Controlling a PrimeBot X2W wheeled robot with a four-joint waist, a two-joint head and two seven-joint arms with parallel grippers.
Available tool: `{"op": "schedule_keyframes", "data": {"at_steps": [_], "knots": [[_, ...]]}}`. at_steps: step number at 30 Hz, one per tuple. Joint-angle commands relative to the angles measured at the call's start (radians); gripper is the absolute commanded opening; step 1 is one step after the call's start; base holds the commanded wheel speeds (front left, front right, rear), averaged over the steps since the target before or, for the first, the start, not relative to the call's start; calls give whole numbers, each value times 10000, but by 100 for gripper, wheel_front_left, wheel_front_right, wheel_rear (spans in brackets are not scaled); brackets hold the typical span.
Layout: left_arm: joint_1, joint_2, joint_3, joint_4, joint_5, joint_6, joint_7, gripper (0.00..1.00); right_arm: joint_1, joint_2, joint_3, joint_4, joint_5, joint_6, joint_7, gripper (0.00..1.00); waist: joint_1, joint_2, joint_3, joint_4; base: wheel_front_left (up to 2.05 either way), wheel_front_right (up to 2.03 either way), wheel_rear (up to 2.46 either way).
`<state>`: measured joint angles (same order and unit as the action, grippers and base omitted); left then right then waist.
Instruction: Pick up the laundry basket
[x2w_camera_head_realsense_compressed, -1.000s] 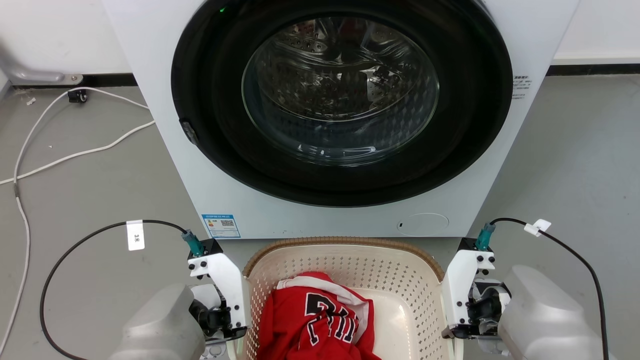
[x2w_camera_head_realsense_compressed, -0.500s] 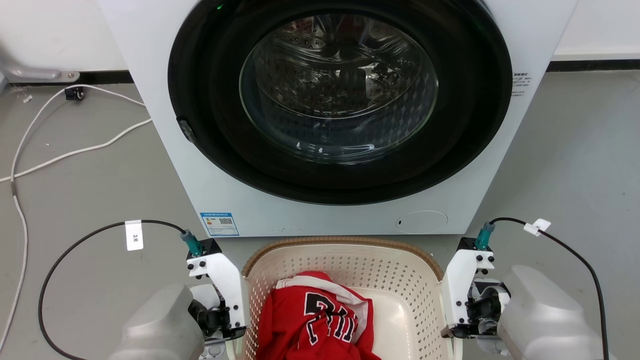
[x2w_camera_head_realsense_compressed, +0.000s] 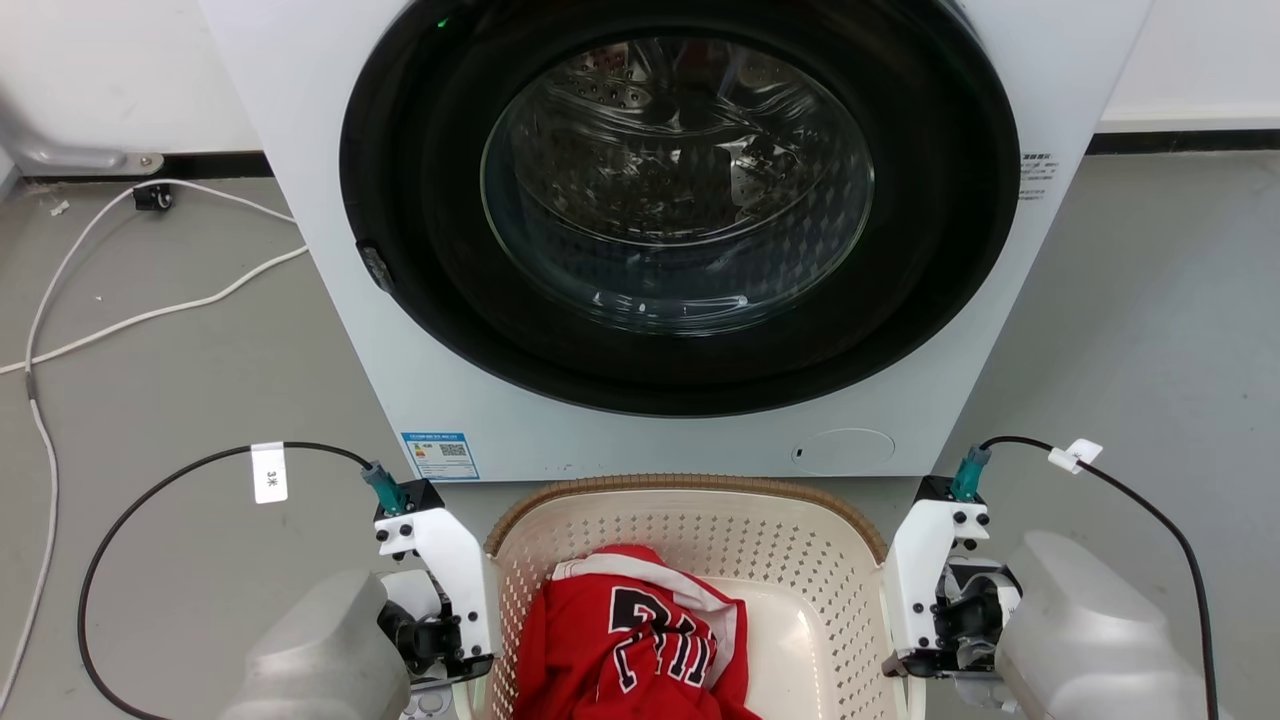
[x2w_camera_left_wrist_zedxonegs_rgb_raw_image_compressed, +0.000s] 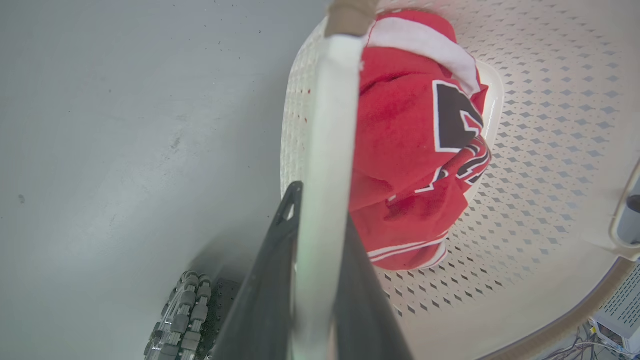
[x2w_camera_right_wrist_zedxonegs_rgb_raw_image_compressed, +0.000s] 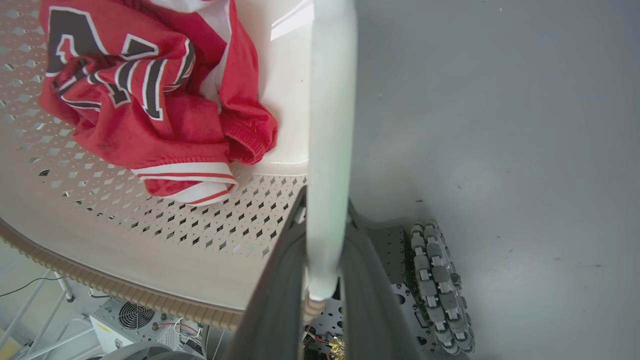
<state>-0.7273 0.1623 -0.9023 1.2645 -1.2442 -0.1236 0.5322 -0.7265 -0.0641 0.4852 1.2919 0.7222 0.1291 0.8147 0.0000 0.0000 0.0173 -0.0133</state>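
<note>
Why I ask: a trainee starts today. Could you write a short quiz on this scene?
1. True or false: the washer door is shut.
2. What lies in the basket? A towel; B red jersey; C socks.
3. Fill in: the left gripper and right gripper each clamp a white basket ___.
Key: 1 true; 2 B; 3 handle.

Cream perforated laundry basket (x2w_camera_head_realsense_compressed: 700, 540); red jersey (x2w_camera_head_realsense_compressed: 600, 665)
</note>
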Motion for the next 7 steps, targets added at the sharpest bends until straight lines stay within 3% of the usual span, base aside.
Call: {"op": "schedule_keyframes", "data": {"at_steps": [1, 7], "knots": [[-108, -305, 38, -181, -147, -124, -101, 0, 172, 259, -26, -50, 48, 29, -16, 0, 0, 0, -17, 3, 0, 0, 0], [-104, -318, 11, -211, -190, -124, -125, 0, 195, 261, -73, -50, 1, 29, -20, 0, 0, 0, -22, 24, 0, 0, 0]]}}
